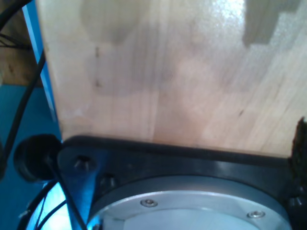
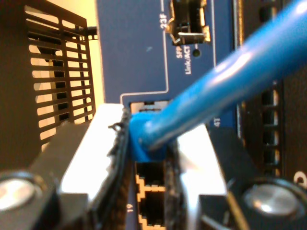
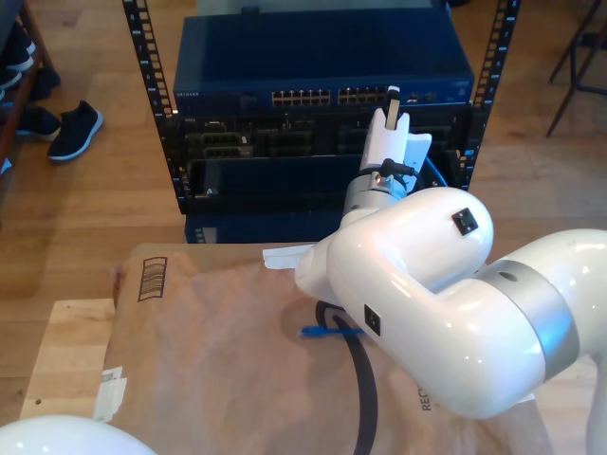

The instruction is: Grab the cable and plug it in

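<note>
My second gripper (image 2: 149, 143) is shut on the blue plug (image 2: 143, 140) of the cable (image 2: 230, 76), which runs up and away from the jaws. The plug sits at the mouth of a port in the upper row of the blue network switch (image 2: 134, 48), above the open ports (image 2: 151, 194) marked 19. How deep it sits I cannot tell. In the exterior view my second gripper (image 3: 392, 102) is against the switch's port row (image 3: 322, 97). A stretch of cable (image 3: 434, 175) hangs beside the wrist, and its other plug (image 3: 319, 332) lies on the brown paper (image 3: 218, 370).
The switch sits in a black rack (image 3: 150, 114) with more units below it. A thick black printed line (image 3: 365, 398) crosses the paper. Shoes (image 3: 71, 128) stand on the floor at the exterior view's left. The first wrist view looks at a wooden tabletop (image 1: 168, 72) and a black base ring (image 1: 192, 155).
</note>
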